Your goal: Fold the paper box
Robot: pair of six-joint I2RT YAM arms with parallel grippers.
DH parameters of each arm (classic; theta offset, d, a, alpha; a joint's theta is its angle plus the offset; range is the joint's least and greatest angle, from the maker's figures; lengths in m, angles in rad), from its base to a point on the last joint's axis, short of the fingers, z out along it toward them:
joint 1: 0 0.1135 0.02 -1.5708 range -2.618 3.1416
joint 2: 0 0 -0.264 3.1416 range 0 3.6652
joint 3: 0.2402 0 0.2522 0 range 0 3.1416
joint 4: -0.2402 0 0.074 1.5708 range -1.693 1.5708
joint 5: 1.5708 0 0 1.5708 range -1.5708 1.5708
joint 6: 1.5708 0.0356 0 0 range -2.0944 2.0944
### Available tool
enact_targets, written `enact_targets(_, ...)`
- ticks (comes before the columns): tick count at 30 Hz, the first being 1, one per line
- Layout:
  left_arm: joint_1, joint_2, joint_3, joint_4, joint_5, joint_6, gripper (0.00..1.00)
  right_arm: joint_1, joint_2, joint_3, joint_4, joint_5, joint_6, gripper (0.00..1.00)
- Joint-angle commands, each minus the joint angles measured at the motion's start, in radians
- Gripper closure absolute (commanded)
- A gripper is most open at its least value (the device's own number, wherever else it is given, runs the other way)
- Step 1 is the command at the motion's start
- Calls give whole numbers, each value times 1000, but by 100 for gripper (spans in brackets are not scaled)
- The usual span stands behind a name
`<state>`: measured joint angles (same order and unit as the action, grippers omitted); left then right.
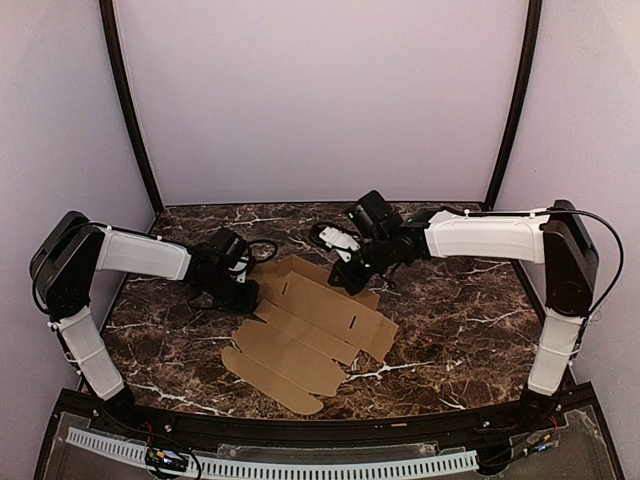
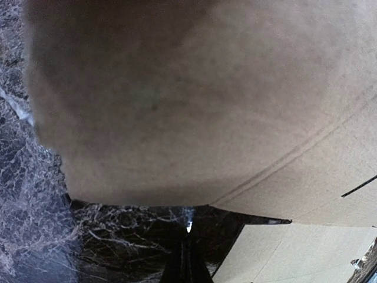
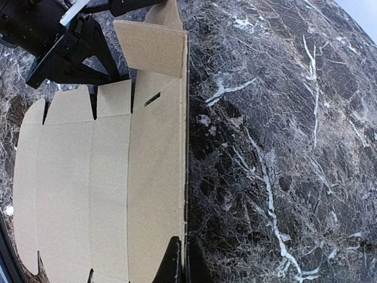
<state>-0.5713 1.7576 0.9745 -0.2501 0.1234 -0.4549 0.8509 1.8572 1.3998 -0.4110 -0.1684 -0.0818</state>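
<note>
I see the paper box [image 1: 310, 335] mid-frame, a mostly flat sheet holding nothing. The left gripper [image 1: 243, 292] is closed at its left edge and the right gripper [image 1: 345, 282] is closed at its upper edge.

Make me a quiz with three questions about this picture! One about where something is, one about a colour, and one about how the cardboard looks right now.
1. Where does the paper box lie?
A. on the dark marbled table
B. on a shelf
C. in a bucket

2. What colour is it?
A. blue
B. tan-brown
C. white

3. How is it right now?
A. folded into a closed carton
B. torn in two
C. mostly flat, with one flap standing up

Answers:
1 A, since the top view shows marble all around it.
2 B, since it is plain brown in every view.
3 C, since the right wrist view shows spread-out panels and one raised flap.
</note>
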Motion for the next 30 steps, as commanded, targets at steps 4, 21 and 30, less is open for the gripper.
enact_targets(4, 4, -1, -13, 15, 103, -1, 99, 10, -38, -21, 43, -24, -6, 100)
enact_targets(21, -3, -45, -112, 229, 325, -109, 99, 11, -5, -9, 51, -3, 23, 100)
enact_targets(30, -18, -51, -125, 294, 368, -148, 99, 15, 17, -4, 38, 20, 33, 100)
